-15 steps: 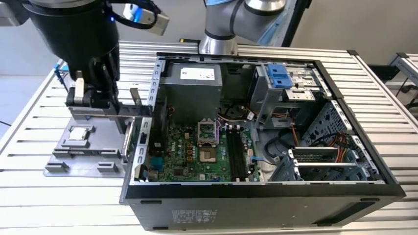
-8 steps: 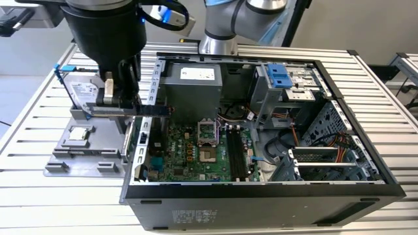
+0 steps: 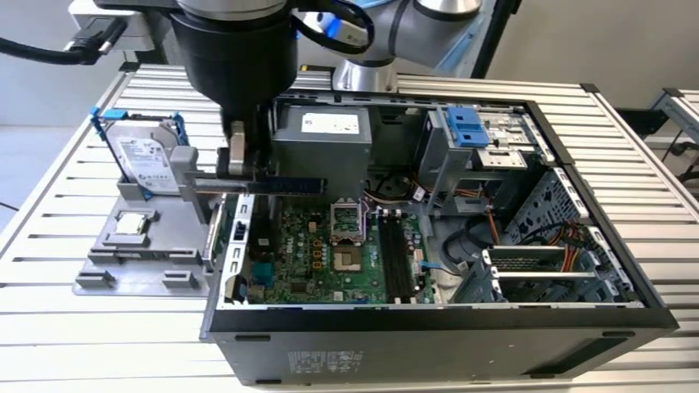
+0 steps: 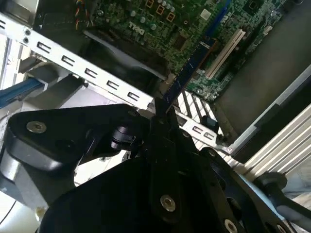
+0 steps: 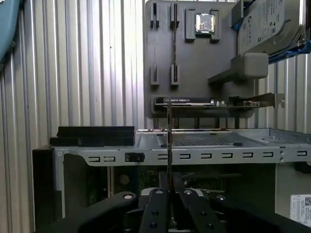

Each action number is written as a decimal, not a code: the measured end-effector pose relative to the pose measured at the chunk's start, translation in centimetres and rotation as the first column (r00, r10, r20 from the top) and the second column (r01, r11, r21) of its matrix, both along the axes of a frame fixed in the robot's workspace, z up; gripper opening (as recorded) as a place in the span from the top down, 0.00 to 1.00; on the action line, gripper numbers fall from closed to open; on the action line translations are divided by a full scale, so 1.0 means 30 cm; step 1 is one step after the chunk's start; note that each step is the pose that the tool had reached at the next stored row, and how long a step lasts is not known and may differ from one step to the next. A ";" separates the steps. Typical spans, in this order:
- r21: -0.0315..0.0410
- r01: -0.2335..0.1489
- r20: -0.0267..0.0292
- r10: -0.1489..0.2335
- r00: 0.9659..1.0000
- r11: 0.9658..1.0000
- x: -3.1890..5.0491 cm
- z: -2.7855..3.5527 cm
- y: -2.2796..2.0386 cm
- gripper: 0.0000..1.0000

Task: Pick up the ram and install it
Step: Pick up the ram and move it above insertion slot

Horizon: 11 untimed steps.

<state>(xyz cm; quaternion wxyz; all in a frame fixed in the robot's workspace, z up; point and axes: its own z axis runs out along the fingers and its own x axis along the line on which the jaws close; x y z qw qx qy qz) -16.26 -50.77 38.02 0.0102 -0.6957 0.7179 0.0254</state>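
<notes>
The jaws are clamped near the middle of the ram (image 3: 287, 185), which sticks out level from them. It hangs partly over the open computer case (image 3: 437, 321), at the wall on the exterior view's left, above the green motherboard (image 3: 317, 262). In the first wrist view the ram (image 5: 168, 145) shows edge-on as a thin line rising from between the jaws and crossing the case's wall. The grey holder (image 3: 131, 254) sits beside the case on the slatted surface (image 3: 65, 344).
</notes>
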 end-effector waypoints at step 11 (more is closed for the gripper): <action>0.000 0.000 0.000 0.000 1.000 1.000 0.166 -0.001 0.000 1.00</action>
